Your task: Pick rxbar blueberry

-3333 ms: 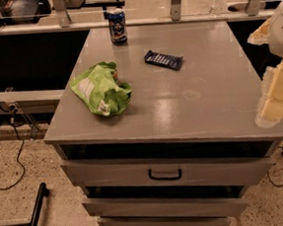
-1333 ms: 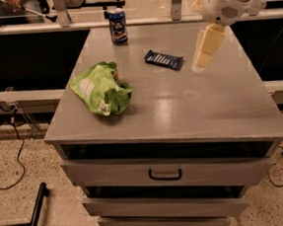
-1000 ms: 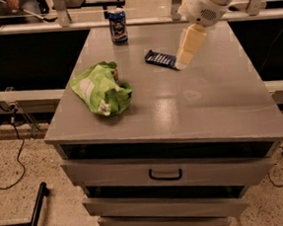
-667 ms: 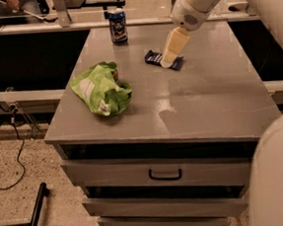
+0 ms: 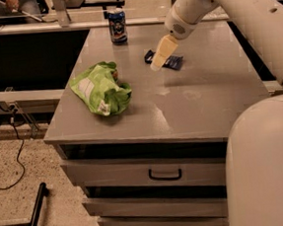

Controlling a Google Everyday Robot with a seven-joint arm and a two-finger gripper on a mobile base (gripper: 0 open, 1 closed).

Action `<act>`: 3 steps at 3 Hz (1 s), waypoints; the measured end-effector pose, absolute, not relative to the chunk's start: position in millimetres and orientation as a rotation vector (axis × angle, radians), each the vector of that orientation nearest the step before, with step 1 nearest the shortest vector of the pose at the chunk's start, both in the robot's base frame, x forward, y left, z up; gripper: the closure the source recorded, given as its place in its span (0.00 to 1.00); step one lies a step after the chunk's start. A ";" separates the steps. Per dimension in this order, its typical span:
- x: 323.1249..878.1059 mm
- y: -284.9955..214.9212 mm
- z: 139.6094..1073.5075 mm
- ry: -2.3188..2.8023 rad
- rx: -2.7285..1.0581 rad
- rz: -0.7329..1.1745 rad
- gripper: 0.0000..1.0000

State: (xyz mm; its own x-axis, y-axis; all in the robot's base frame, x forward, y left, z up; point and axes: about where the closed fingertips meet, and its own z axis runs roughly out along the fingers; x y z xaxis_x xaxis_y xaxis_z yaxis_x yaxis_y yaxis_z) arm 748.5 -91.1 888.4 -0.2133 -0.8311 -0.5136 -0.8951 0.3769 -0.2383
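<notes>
Here, the end effector (image 5: 156, 63) hangs over the bar (image 5: 175, 62) toward the back of the worktop (image 5: 204, 97).

From the left: a green bag (image 5: 101, 89) lies near the front left and a can (image 5: 117, 25) stands upright at the back edge. Right of both, the dark bar lies flat, well apart from each. Its long axis runs roughly left to right, the right end a little nearer the front. The end effector slants down from the arm at upper right and covers the bar's middle, so only the two ends show; its tip sits toward the left end. Whether it touches the wrapper, and whether it is open or closed, cannot be told. Judged from this, the next move is a short drop, not a sideways reach.
</notes>
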 end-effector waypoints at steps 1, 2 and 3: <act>755.5 -89.1 869.3 2.097 -1.464 0.178 0.00; 760.1 -88.6 852.4 2.116 -1.465 0.185 0.00; 762.8 -90.6 841.1 2.132 -1.462 0.188 0.00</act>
State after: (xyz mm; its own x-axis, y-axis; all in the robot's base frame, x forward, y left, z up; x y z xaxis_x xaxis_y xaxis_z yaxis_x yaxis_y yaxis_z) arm 762.8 -90.6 841.1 -0.2636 -0.8218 -0.5052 -0.8974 0.4011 -0.1842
